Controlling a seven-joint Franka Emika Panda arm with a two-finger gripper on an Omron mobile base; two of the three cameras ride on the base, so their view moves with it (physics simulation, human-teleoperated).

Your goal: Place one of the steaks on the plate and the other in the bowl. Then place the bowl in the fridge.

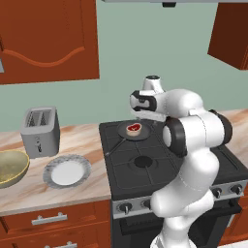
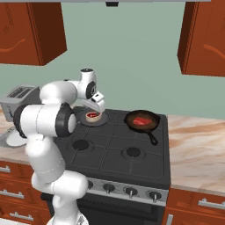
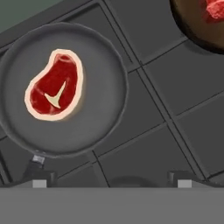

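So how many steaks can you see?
2. One steak lies in the grey pan on the stove's back left; the other steak is in the dark pan beside it.

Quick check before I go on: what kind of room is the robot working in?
A home kitchen, by the look of it: a black gas stove with two frying pans, a toaster on a marble-look counter, and red-brown wooden cabinets.

The grey pan (image 3: 65,87) looks like matt metal, and its steak (image 3: 54,85) is moist red meat with a smooth pale fat rim. The stove top (image 1: 145,162) is matt black under cast-looking grates. At nine o'clock from it, the counter (image 1: 29,191) shows polished veined stone, the bowl (image 1: 10,167) glossy olive glaze, the plate (image 1: 67,172) smooth white ceramic with a speckled rim, and the toaster (image 1: 40,131) brushed metal. The cabinets (image 1: 46,38) are satin red-brown wood.
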